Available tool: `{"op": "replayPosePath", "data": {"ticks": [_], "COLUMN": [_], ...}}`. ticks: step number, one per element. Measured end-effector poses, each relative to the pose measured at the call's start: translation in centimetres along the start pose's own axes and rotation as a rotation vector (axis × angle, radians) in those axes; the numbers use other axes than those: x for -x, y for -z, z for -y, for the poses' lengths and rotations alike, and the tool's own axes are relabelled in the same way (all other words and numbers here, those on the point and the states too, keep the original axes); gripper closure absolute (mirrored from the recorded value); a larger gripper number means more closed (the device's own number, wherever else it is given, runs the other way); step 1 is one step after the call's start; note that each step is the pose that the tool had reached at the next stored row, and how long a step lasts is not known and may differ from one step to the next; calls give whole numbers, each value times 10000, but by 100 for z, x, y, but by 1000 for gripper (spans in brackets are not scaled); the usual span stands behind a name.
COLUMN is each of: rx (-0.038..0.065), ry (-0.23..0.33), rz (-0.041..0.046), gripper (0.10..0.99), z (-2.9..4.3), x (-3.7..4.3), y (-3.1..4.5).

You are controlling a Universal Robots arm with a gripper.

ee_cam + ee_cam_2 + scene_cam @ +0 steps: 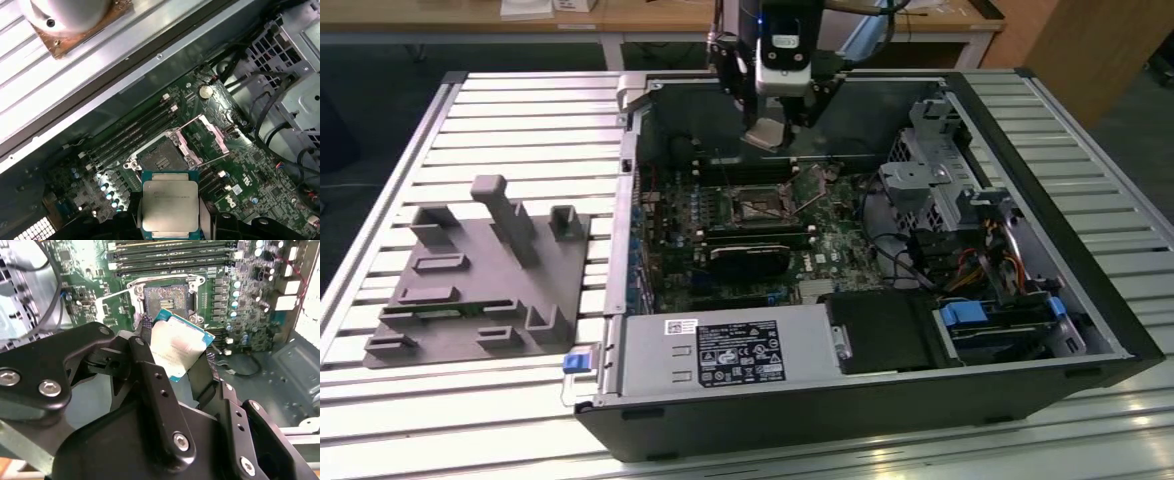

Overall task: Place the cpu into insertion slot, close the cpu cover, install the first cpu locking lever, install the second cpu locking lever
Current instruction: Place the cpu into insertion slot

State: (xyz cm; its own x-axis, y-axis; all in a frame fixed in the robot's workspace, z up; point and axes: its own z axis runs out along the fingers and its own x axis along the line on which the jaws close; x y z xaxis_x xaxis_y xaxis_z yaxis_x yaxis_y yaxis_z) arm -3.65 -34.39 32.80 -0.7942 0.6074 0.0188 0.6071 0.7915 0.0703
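My gripper (771, 128) hangs inside the open computer case, above the far part of the motherboard, and is shut on the cpu (765, 137). In both wrist views the tan-faced square cpu (177, 342) (170, 202) sits with its face showing between the black fingers (150, 370), well clear of the board. The insertion slot (754, 205) (166, 300) (156, 160) lies bare, its dark pin field exposed. The silvery cpu cover (113, 306) (204, 136) is swung open beside the slot.
Long black memory slots (135, 132) run along one side of the socket and a black graphics card (750, 255) lies on the other. A drive cage with cables (941, 195) fills the exterior view's right. A grey fixture block (480, 270) sits on the slatted table.
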Motion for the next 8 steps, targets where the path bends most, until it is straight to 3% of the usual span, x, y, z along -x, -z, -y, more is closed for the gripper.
{"op": "replayPosePath", "data": {"ticks": [8], "rx": [21], "ry": [-1172], "rz": [83], "gripper": [545], "z": [2], "x": [1], "y": [-27]}}
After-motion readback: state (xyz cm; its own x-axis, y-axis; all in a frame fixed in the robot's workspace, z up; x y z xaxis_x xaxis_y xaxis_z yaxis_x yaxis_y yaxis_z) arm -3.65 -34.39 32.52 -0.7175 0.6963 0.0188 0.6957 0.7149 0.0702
